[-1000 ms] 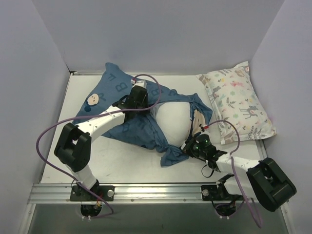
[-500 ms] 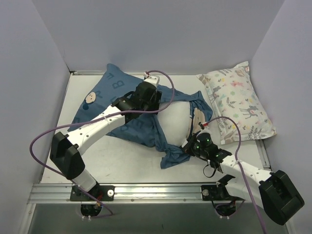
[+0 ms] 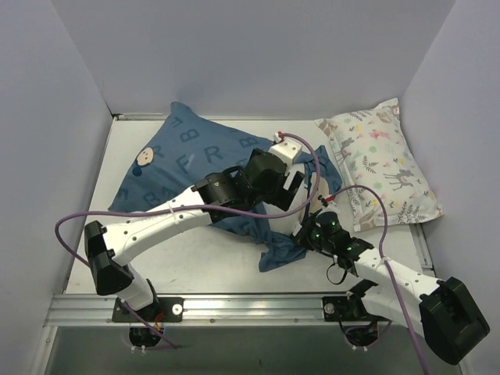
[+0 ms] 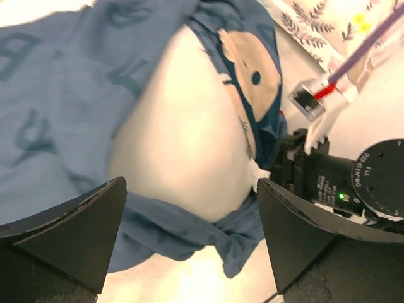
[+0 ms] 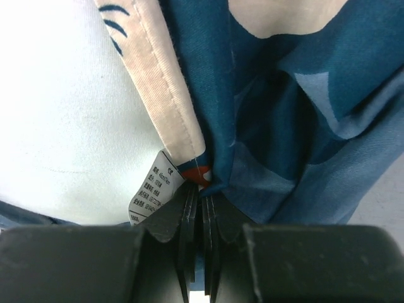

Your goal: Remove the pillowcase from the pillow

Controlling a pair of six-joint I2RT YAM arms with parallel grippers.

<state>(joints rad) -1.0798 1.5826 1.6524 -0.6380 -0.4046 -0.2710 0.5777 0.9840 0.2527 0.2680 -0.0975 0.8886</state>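
Note:
The dark teal pillowcase [image 3: 195,156] with printed letters lies across the middle and back left of the table. Its opening faces right, where the white pillow [image 4: 183,126] bulges out of it. My left gripper [image 4: 190,183] hangs open above that bare pillow end, with nothing between its fingers [image 4: 69,233]. In the top view the left gripper [image 3: 293,185] and its arm cover most of the pillow. My right gripper [image 5: 205,189] is shut on the pillowcase [image 5: 284,126] hem beside a white care label [image 5: 150,189], with the pillow [image 5: 63,95] to its left. From above, the right gripper [image 3: 307,232] sits at the opening's near corner.
A smaller white pillow with a pastel deer-and-leaf print [image 3: 383,164] lies at the back right. Purple cables loop off both arms. Grey walls close in the table at the left, back and right. A metal rail [image 3: 234,308] runs along the near edge.
My left gripper has opened, let go of the pillowcase and swung right, over the exposed pillow end. The pillowcase now lies flatter at the back left. The right gripper stays shut in place.

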